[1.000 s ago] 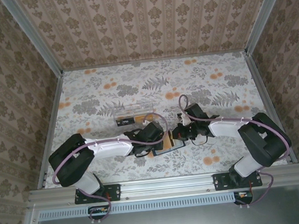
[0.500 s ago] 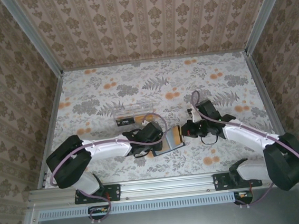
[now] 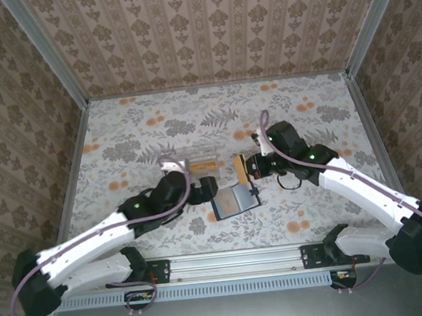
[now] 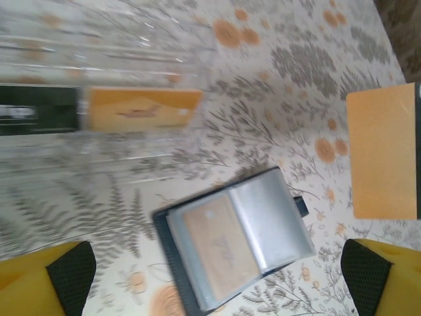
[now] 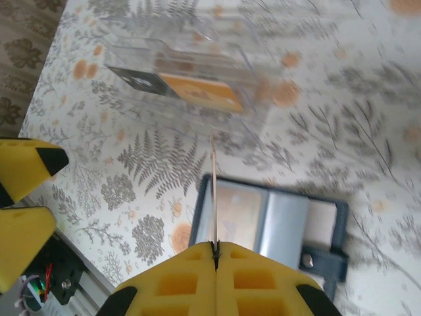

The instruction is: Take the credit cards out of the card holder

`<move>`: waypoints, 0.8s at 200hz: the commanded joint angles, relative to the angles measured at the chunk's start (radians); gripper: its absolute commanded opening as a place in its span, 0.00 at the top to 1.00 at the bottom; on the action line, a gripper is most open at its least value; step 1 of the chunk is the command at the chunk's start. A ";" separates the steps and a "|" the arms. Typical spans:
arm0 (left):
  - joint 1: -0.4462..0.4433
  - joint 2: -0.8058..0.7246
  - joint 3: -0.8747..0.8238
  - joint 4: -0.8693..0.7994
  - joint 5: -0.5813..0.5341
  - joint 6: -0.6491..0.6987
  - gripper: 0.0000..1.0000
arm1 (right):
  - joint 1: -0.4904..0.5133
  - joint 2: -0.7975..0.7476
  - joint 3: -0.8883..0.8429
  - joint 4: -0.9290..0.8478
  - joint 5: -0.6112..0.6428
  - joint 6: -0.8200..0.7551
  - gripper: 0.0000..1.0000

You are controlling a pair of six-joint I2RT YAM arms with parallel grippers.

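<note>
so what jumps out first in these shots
The orange card stands out, pinched in the right hand near the middle of the floral table. Just nearer, the card holder lies open, a tan card showing in one pocket; a clear box sits behind it to the left.

Nothing readable anywhere, tbh. The black strip point(image 4: 36, 110) in the clear box point(image 4: 131, 52) has pale marks, maybe lettering, but they're too blurry. The card point(image 4: 214, 240) in the card holder point(image 4: 276, 224) just shows a faint squiggle.
</note>
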 commanded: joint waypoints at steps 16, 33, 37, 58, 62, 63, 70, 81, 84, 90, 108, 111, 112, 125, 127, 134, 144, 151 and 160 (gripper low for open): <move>0.052 -0.260 -0.086 -0.272 -0.116 -0.038 0.00 | 0.109 0.166 0.173 -0.076 0.108 -0.261 1.00; 0.075 -0.391 -0.117 -0.328 -0.111 -0.037 0.00 | 0.177 0.254 0.253 -0.096 0.145 -0.412 1.00; 0.078 -0.415 -0.123 -0.338 -0.108 -0.036 0.00 | 0.189 0.271 0.270 -0.100 0.159 -0.444 1.00; 0.091 -0.515 -0.139 -0.396 -0.119 -0.034 0.00 | 0.243 0.357 0.357 -0.138 0.201 -0.618 1.00; 0.091 -0.527 -0.138 -0.407 -0.123 -0.035 0.00 | 0.253 0.372 0.371 -0.147 0.213 -0.649 1.00; 0.092 -0.531 -0.138 -0.409 -0.123 -0.035 0.00 | 0.255 0.377 0.374 -0.149 0.217 -0.658 1.00; 0.092 -0.547 -0.141 -0.424 -0.128 -0.034 0.00 | 0.268 0.404 0.400 -0.167 0.241 -0.708 1.00; 0.093 -0.566 -0.144 -0.435 -0.127 -0.032 0.00 | 0.286 0.450 0.440 -0.205 0.268 -0.784 1.00; 0.093 -0.569 -0.145 -0.435 -0.126 -0.030 0.00 | 0.291 0.462 0.450 -0.212 0.275 -0.800 1.00; 0.094 -0.573 -0.148 -0.437 -0.123 -0.028 0.00 | 0.297 0.483 0.465 -0.221 0.291 -0.824 1.00; 0.095 -0.572 -0.155 -0.429 -0.116 -0.025 0.00 | 0.313 0.539 0.501 -0.242 0.326 -0.901 1.00; 0.095 -0.570 -0.158 -0.426 -0.114 -0.025 0.00 | 0.317 0.548 0.505 -0.246 0.333 -0.914 1.00; 0.095 -0.571 -0.159 -0.425 -0.114 -0.024 0.00 | 0.318 0.551 0.507 -0.247 0.335 -0.919 1.00; 0.096 -0.569 -0.164 -0.418 -0.105 -0.024 0.00 | 0.332 0.590 0.527 -0.246 0.393 -0.972 1.00; 0.097 -0.569 -0.164 -0.416 -0.104 -0.025 0.00 | 0.333 0.596 0.531 -0.245 0.402 -0.977 1.00; 0.097 -0.568 -0.167 -0.415 -0.098 -0.025 0.00 | 0.339 0.613 0.543 -0.247 0.421 -1.003 1.00; 0.097 -0.571 -0.170 -0.418 -0.095 -0.026 0.00 | 0.346 0.635 0.557 -0.240 0.446 -1.035 1.00; 0.096 -0.570 -0.172 -0.420 -0.093 -0.027 0.00 | 0.350 0.646 0.565 -0.231 0.469 -1.053 1.00; 0.097 -0.571 -0.173 -0.421 -0.093 -0.029 0.00 | 0.352 0.660 0.578 -0.232 0.474 -1.086 1.00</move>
